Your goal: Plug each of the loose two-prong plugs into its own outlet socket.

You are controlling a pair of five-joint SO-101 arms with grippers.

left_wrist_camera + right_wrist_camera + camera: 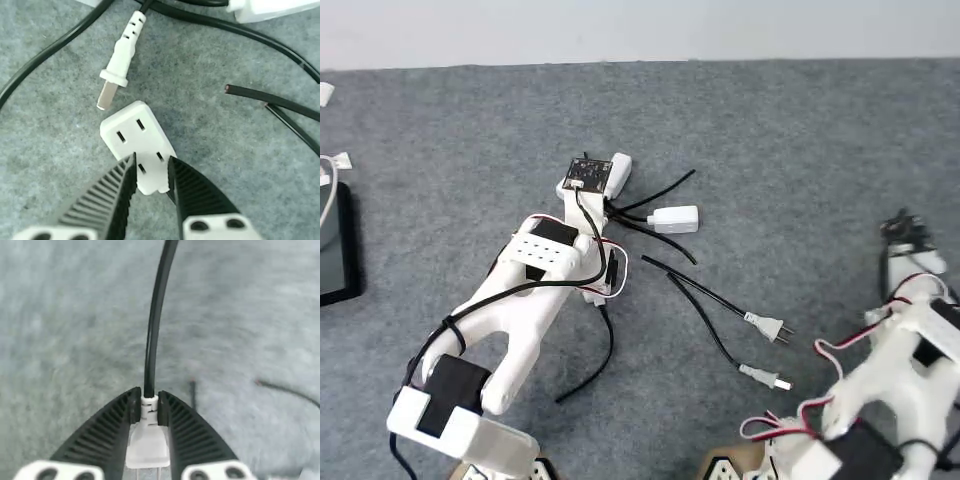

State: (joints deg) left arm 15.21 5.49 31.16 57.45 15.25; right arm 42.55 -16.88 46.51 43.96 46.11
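1. Mating step in hand: the left claw (150, 172) is narrow, pinching the near end of the white socket block (135, 140), which lies slots-up on the table (60, 165).
2. A loose plug (119, 60) lies just beside the block, prongs toward its edge, not in.
3. The right claw (148, 407) is clamped on another plug (147, 447) at its neck, with the cord (157, 315) running away.
4. Next, I'd say: line prongs up with slots, then push straight.
5. The left arm (510, 310) stretches to mid-table; the right arm (905, 340) is moving at the side.

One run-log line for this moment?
left gripper: shut on outlet block | right gripper: shut on white plug | loose plug: beside outlet block, unplugged
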